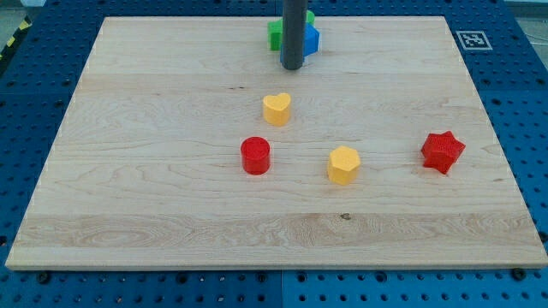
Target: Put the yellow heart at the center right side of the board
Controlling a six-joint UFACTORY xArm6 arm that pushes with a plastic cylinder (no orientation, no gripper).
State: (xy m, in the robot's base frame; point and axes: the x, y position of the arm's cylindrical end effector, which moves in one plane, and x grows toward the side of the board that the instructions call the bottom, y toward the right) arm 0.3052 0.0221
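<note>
My tip (pixel 293 67) sits near the view's top edge of the wooden board (pixel 154 197), a little right of the board's midline. It is a bare dark rod with no jaws, so it holds nothing; it only rests its end on the wood. Just behind the rod, at about 12 o'clock from the tip, two blocks are partly hidden: a green block (pixel 275 34) peeking out at 11 o'clock and a blue block (pixel 312 39) at 1 o'clock. Their shapes cannot be made out, and whether the rod touches either cannot be told.

The yellow heart (pixel 276 109) lies apart from the tip at roughly 7 o'clock, near the middle of the board rather than at its right side. From the heart, a red cylinder (pixel 255 156) stands at 7 o'clock, close by but not touching. A yellow hexagonal block (pixel 343 164) sits at 4 o'clock from the heart, near it. A red star (pixel 443 151) lies well apart toward the view's right, at about 4 o'clock, close to the board's right edge.
</note>
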